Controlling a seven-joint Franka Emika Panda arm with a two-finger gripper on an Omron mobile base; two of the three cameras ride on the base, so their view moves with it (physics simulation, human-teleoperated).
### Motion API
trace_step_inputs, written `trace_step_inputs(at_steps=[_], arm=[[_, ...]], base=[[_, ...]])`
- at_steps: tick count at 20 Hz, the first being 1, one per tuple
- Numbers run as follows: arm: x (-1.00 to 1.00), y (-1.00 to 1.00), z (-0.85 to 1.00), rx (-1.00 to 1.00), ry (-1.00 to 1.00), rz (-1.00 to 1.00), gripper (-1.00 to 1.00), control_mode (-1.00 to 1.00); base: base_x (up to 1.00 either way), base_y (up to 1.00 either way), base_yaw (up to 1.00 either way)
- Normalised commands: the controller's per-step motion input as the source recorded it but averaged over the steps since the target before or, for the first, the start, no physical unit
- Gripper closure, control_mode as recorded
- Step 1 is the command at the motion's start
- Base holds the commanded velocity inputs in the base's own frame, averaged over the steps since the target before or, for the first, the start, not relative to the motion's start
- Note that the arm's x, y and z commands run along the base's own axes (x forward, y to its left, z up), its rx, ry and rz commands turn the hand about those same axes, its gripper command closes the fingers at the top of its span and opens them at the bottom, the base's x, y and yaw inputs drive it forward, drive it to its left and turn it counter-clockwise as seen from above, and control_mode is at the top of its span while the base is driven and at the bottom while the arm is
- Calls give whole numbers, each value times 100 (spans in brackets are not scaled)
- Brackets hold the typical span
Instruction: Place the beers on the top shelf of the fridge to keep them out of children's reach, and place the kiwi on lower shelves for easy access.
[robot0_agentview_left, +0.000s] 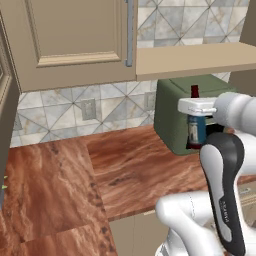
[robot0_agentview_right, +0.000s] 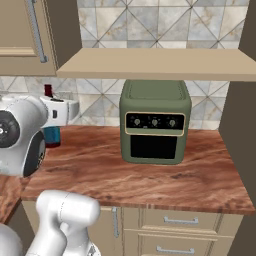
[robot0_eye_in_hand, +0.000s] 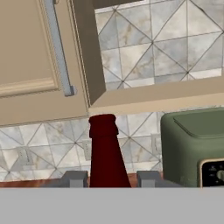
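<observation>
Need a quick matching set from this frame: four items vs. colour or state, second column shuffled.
Items:
1. oven
2. beer bottle
3. counter
4. hand

Descriptions:
A. reddish-brown wood grain
B. closed around the bottle
C. squat, green, with knobs
D. dark maroon neck, blue label

Pairs: 1-C, 2-D, 3-A, 4-B

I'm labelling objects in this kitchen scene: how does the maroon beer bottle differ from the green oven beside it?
The maroon beer bottle is slim with a narrow neck; the green oven is squat and boxy. The bottle is dark red with a blue label, the oven dull green with a dark front and knobs. The bottle is gripped between the fingers of the gripper; the oven stands untouched on the wooden counter. Both are upright, in front of the tiled backsplash.
</observation>
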Motion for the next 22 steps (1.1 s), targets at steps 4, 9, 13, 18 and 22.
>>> trace_step_inputs(at_steps=[4, 9, 13, 18, 22], arm=[[-28, -4, 9, 0, 0, -12, 100, -100], [-22, 0, 2, -1, 0, -7, 100, -100], [-4, 0, 2, 0, 0, -1, 100, 100], [0, 0, 0, 0, 0, 0, 100, 100], [0, 0, 0, 0, 0, 0, 100, 100]], base=[[0, 0, 0], [0, 0, 0], [-11, -8, 0], [-32, -45, 0], [-46, -81, 0]])
